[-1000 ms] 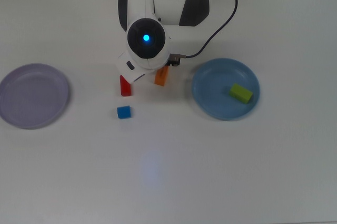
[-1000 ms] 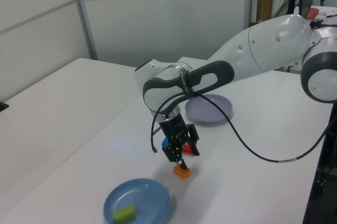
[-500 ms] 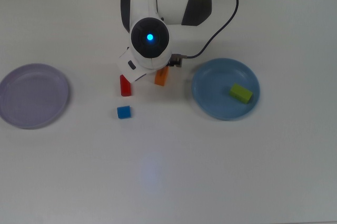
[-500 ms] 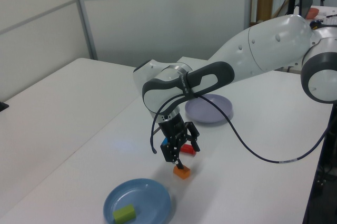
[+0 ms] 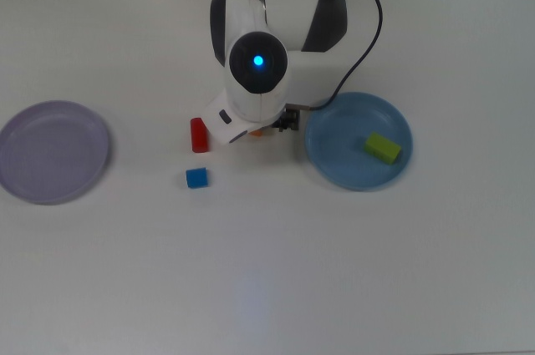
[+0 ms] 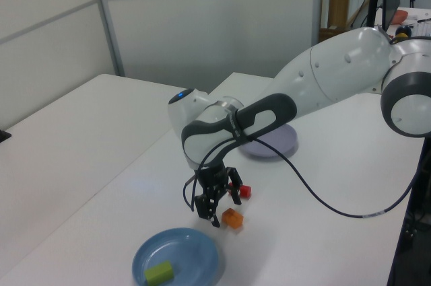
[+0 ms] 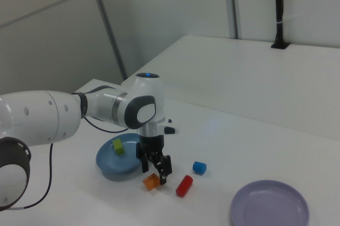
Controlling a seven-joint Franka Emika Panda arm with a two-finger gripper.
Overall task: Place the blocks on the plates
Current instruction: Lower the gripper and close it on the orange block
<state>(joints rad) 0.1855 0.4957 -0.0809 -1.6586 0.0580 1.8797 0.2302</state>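
— What's changed?
— The claw [image 6: 214,207] has come down beside the orange bar [image 6: 233,218] on the bench [image 6: 101,138], fingers spread, empty; no grasp yet.
— And beyond?
— Green bar [image 6: 159,273] on the blue plate [image 6: 195,243]; the lavender plate [image 6: 286,141] is bare.

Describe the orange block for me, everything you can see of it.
The orange block is a small solid-coloured bar, matte, lying flat on the white table between the red cylinder and the blue plate, touching neither. The gripper is low beside it, jaws open, and does not hold it. In the top view the arm hides nearly all of it.
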